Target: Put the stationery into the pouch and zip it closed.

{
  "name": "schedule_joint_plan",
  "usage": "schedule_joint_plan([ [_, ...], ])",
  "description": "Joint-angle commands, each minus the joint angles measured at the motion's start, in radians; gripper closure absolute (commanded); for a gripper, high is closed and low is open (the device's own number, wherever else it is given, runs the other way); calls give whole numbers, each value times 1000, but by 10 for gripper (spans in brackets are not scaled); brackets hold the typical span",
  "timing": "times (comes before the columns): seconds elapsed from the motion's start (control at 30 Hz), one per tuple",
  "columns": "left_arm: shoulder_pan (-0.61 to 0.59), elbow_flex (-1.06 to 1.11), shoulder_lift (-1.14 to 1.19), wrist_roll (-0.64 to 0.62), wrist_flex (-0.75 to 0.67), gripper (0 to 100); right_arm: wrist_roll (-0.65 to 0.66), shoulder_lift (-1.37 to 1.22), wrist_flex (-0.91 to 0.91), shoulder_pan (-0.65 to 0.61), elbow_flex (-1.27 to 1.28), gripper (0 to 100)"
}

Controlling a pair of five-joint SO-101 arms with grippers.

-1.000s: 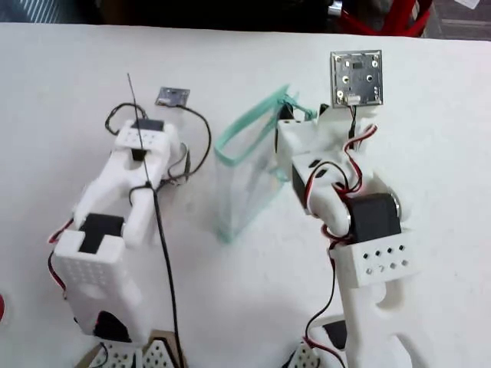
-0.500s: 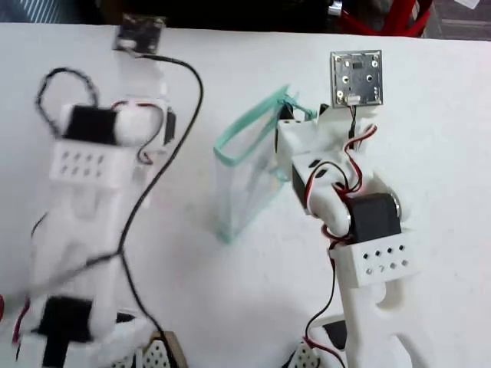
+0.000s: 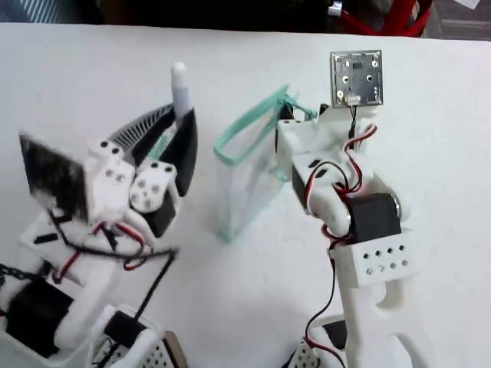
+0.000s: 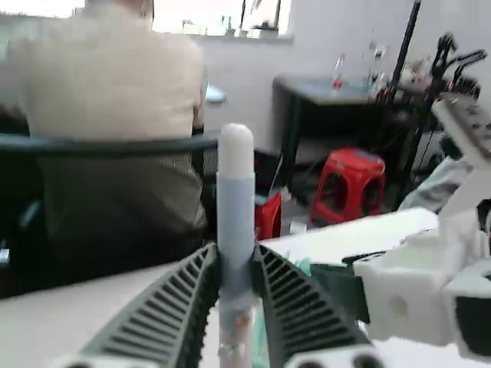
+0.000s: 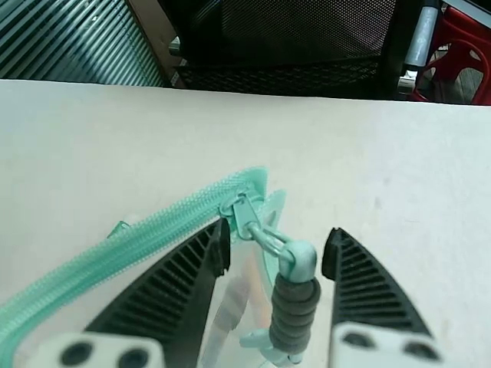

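The pen (image 4: 235, 199), a smooth lavender barrel with a rounded white cap, stands upright, pinched between the ribbed black fingers of the left hand (image 4: 235, 257). It is just beside the pouch (image 3: 245, 180), which stands on edge mid-worktop (image 3: 430, 153) toward the far edge. I judge the pen should be tilted along the long, narrow mouth and lowered between the mint-green zipper tapes before release, since the clear, floppy walls could fold if nudged. The right hand (image 5: 278, 234), jaws part-open astride the zipper pull (image 5: 247, 211) and its ribbed grey toggle (image 5: 295, 307), should hold steady.
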State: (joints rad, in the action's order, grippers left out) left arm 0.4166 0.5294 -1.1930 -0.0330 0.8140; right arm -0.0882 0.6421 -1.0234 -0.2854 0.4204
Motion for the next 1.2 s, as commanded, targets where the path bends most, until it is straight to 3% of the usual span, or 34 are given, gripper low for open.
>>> schedule_joint_plan([
  [0.0, 77, 144, -94, 94, -273, 976, -6, -8, -5, 1, 78, 800],
  [0.3, 196, -29, 113, 112, -390, 976, -8, -8, -5, -1, 78, 800],
  [0.47, 177, -83, 291, 121, -477, 976, -6, -8, -5, -1, 78, 800],
  [1.17, 102, 175, 317, 121, -566, 956, -6, -8, -5, -1, 77, 800],
])
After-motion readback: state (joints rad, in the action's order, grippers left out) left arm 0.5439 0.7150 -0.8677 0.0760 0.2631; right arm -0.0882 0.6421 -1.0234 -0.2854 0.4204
